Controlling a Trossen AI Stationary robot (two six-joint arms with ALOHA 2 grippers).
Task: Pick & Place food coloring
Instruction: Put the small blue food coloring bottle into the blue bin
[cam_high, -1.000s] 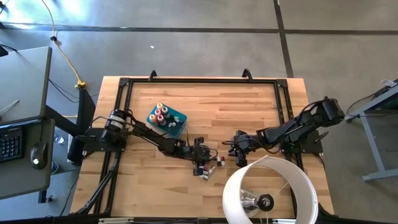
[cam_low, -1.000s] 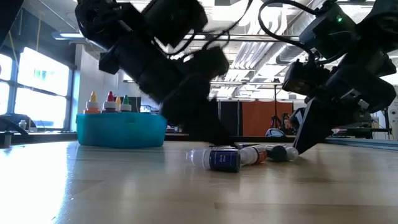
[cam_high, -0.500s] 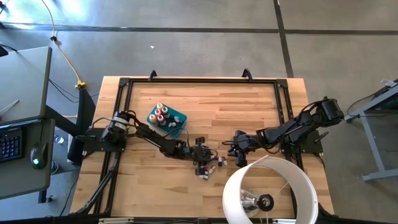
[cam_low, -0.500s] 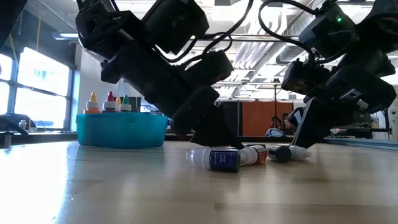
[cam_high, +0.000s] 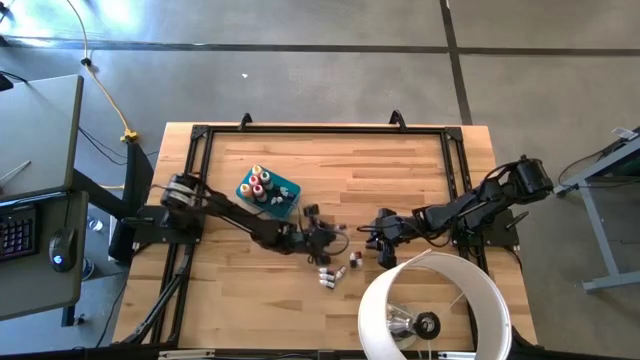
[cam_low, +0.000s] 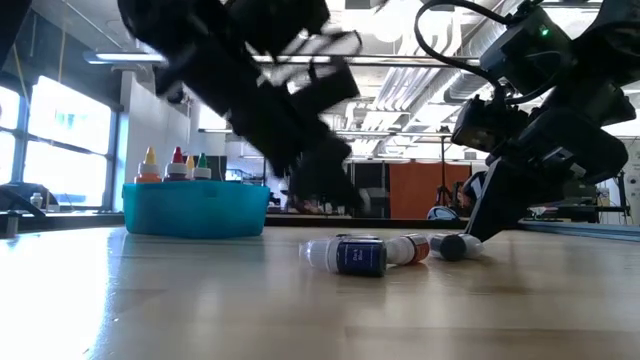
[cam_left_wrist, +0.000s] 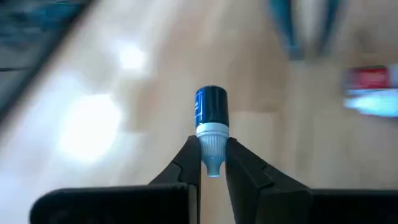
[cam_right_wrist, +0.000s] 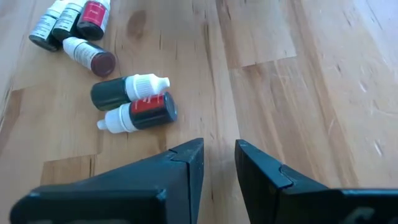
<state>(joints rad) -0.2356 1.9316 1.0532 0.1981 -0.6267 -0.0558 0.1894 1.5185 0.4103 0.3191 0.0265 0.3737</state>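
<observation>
Food coloring bottles (cam_high: 335, 272) lie near the table's (cam_high: 400, 170) front; others stand in the teal bin (cam_high: 283, 200). Left gripper (cam_left_wrist: 213, 163) pinches a blue bottle (cam_left_wrist: 211, 118), seen from its wrist only. Right gripper (cam_right_wrist: 219, 158), slightly spread, waits beside them.

We see a teal bin (cam_low: 196, 208) on the counter (cam_low: 150, 300) with upright bottles (cam_low: 176, 165) inside. Near the middle, loose bottles (cam_low: 385, 251) lie on their sides. Two dark arms hang above.
</observation>
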